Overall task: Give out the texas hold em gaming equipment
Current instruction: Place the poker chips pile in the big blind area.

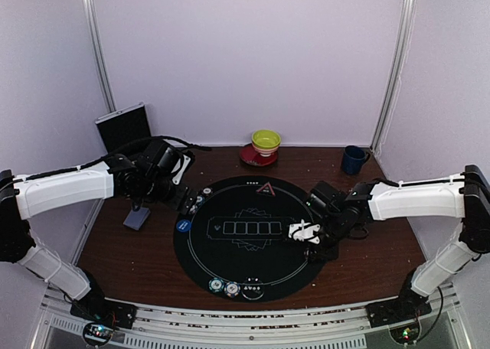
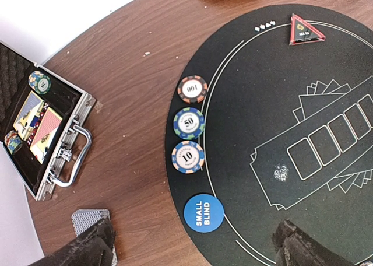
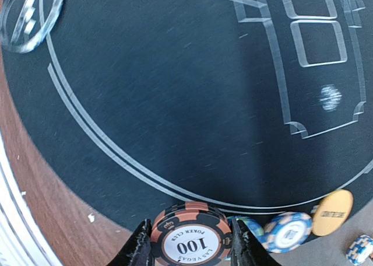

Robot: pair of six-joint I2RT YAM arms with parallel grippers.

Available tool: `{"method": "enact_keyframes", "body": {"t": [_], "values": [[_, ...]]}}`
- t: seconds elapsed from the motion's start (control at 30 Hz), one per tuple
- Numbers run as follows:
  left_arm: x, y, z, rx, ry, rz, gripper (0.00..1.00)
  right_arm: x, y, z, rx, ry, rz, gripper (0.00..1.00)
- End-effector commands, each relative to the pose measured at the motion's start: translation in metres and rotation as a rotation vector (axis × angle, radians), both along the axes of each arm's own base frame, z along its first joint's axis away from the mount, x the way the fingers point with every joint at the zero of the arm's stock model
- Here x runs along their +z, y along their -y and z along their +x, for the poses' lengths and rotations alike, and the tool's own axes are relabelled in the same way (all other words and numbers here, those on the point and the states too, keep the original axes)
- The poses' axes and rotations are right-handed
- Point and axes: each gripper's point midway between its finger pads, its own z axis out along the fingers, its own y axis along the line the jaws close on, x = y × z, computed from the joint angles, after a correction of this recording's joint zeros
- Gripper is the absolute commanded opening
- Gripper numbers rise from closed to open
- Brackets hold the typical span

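My right gripper [image 3: 189, 245] is shut on a small stack of black-and-orange 100 chips [image 3: 189, 237], low over the right rim of the round black mat [image 1: 230, 249]. Beside it lie a green-blue chip [image 3: 252, 226], a blue-white chip [image 3: 288, 231] and an orange button disc [image 3: 332, 212]. My left gripper [image 2: 195, 251] hangs open and empty above the mat's left edge. Below it lie a 100 chip [image 2: 192, 89], a 50 chip [image 2: 189, 123], a 10 chip [image 2: 187, 157] and the blue SMALL BLIND disc [image 2: 204, 213]. A grey-blue card deck [image 2: 88, 220] lies by the left finger.
An open aluminium case [image 2: 70, 155] with cards and chips stands left of the mat. A red triangle marker [image 2: 307, 30] sits at the mat's far edge, and two chips [image 1: 232, 289] and a clear disc at its near edge. A yellow-green bowl on a red saucer [image 1: 266, 141] and a dark blue mug [image 1: 354, 159] stand at the back.
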Motion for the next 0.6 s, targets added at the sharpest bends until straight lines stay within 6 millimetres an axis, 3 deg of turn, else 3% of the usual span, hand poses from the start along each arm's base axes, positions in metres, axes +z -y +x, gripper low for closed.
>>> {"method": "enact_keyframes", "body": {"t": [0.0, 0.57], "values": [[0.009, 0.004, 0.008, 0.0, 0.035, -0.013, 0.98, -0.006, 0.005, -0.016, 0.07, -0.007, -0.022, 0.28], [0.008, 0.004, 0.008, -0.001, 0.034, -0.012, 0.98, -0.024, 0.012, -0.014, 0.069, 0.021, -0.08, 0.28]]}}
